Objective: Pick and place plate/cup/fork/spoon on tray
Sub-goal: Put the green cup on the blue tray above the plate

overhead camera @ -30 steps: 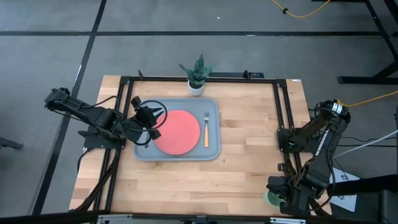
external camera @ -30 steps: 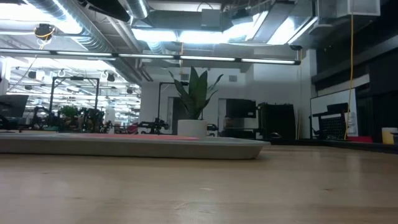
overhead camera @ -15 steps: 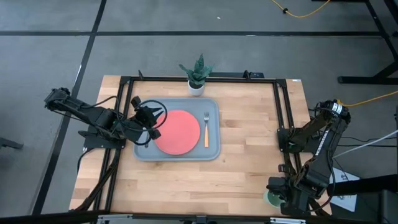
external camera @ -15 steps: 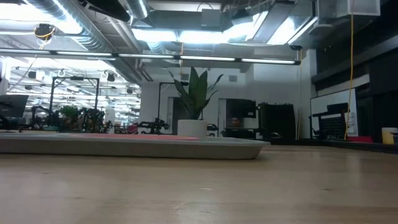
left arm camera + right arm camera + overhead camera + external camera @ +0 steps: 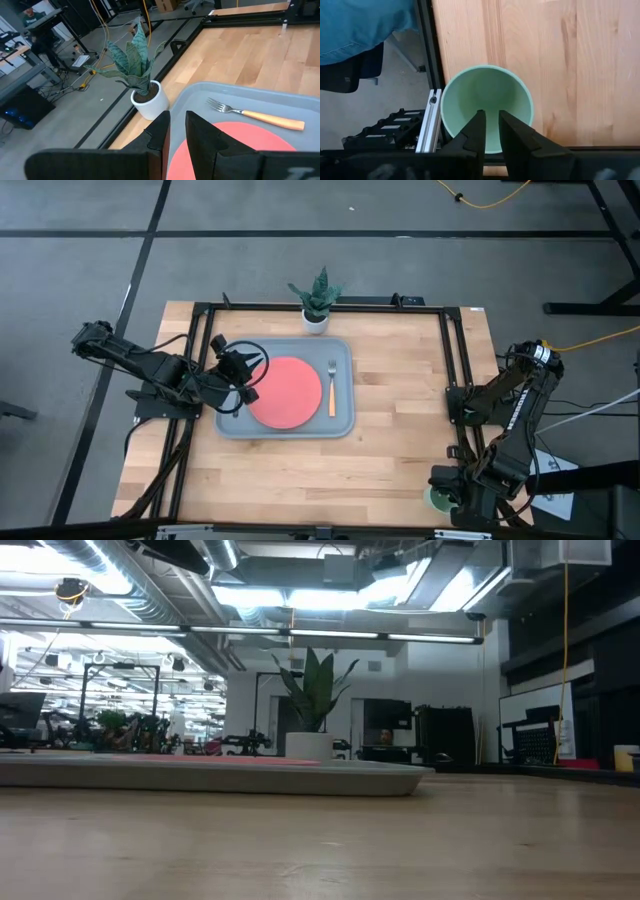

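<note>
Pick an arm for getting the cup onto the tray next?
Right. The right gripper hangs directly over the cup at the table's near right edge. The left gripper sits over the tray, beside the plate, far from it.

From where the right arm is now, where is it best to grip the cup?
Probably by the rim, from above: the cup stands upright with its mouth open at the table's near-right corner. The right gripper is above it, so one finger could go inside the wall and one outside.

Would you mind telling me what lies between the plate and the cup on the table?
In the high view, the fork lies on the tray beside the plate; past the tray's rim, only bare wood stretches to the cup.
</note>
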Controlling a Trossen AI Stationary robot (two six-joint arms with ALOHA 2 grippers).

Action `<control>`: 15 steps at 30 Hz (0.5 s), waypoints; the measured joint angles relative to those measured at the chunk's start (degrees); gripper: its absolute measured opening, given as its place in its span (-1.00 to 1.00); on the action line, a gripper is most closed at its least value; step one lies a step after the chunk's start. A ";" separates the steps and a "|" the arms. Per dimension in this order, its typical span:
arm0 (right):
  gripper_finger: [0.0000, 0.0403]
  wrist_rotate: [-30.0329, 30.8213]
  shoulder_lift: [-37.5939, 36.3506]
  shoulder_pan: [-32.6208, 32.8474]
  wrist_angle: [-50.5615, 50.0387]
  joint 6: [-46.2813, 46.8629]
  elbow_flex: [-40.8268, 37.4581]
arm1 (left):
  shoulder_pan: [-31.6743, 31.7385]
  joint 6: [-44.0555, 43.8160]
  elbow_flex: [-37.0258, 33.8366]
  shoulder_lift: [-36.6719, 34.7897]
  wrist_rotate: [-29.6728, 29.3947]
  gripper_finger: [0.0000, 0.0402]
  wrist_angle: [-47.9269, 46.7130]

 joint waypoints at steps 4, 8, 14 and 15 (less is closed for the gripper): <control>-0.68 0.64 0.00 0.02 -0.02 2.06 0.00 | -0.01 0.00 0.00 0.00 0.00 -0.73 0.00; -0.57 0.69 0.00 0.02 -0.04 4.13 0.00 | 0.01 0.00 0.00 0.00 -0.02 -0.73 0.00; -0.50 0.67 0.00 0.02 0.07 3.55 0.00 | -0.01 0.00 0.00 0.00 -0.02 -0.73 0.00; -0.50 0.67 0.00 0.02 0.15 3.18 0.00 | 0.01 0.00 0.00 0.00 -0.02 -0.73 0.00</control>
